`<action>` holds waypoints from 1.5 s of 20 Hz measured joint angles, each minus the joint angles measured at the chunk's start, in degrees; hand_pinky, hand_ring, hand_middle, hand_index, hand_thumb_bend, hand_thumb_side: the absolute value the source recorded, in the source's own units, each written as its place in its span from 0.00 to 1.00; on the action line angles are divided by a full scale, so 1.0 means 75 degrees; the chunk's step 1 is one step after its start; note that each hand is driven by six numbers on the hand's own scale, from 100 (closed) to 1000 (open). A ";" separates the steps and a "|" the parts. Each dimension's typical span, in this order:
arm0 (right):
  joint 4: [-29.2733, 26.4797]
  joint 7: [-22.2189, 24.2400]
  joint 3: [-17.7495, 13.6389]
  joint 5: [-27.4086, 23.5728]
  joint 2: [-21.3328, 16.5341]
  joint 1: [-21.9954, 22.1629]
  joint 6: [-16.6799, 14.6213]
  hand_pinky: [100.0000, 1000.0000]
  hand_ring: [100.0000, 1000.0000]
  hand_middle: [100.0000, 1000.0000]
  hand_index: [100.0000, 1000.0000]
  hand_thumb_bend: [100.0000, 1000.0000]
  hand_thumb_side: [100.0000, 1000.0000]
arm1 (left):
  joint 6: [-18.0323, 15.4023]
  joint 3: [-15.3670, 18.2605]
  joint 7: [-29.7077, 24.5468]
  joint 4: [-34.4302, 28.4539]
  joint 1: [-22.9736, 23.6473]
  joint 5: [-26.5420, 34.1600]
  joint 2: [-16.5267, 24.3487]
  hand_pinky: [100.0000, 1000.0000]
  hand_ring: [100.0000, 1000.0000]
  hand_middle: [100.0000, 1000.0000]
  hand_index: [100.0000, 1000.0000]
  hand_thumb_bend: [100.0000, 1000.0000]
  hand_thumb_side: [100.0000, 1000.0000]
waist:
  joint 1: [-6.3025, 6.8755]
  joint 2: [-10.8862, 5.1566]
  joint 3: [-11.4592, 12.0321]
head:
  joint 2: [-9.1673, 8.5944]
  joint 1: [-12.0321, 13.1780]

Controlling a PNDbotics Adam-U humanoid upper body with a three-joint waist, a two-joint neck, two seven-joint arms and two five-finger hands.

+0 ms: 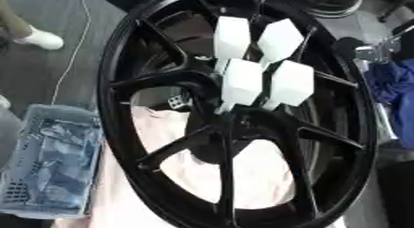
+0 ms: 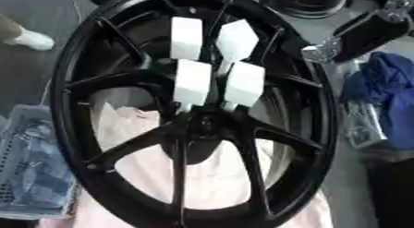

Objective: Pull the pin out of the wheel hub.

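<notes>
Over on the left sits a grey crate point(image 1: 48, 162) stuffed with bluish bags, right beside the rim. Dead centre, a big black wheel hub point(image 1: 234, 116) stands on pale pink cloth point(image 1: 242, 176). Four white blocky pins point(image 1: 242, 79) stick out of its middle, clustered just above the centre. Off to the upper right, a black-and-silver arm part point(image 2: 356, 35) shows beyond the rim, well apart from the pins. Can't tell what its fingers are doing, it holds nothing visible. Blue cloth point(image 2: 392, 93) lies below it.
</notes>
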 measured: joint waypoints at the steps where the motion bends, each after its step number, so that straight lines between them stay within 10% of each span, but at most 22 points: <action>1: 0.0000 -0.0004 0.0022 -0.0019 0.0010 -0.0030 -0.0002 0.70 0.81 0.73 0.81 0.18 0.00 | 0.0001 0.0000 -0.0001 0.0000 -0.0011 0.0000 -0.0014 0.85 0.68 0.61 0.70 0.00 0.71 | -0.0004 0.0004 0.0005 | -0.0001 -0.0009; 30: 0.0000 -0.0165 0.0348 -0.0072 0.0297 -0.0479 0.0011 0.69 0.81 0.75 0.82 0.19 0.00 | 0.0005 -0.0004 -0.0039 0.0000 -0.0104 -0.0003 -0.0051 0.86 0.68 0.61 0.70 0.00 0.72 | -0.0144 0.0241 0.0201 | -0.0070 -0.0169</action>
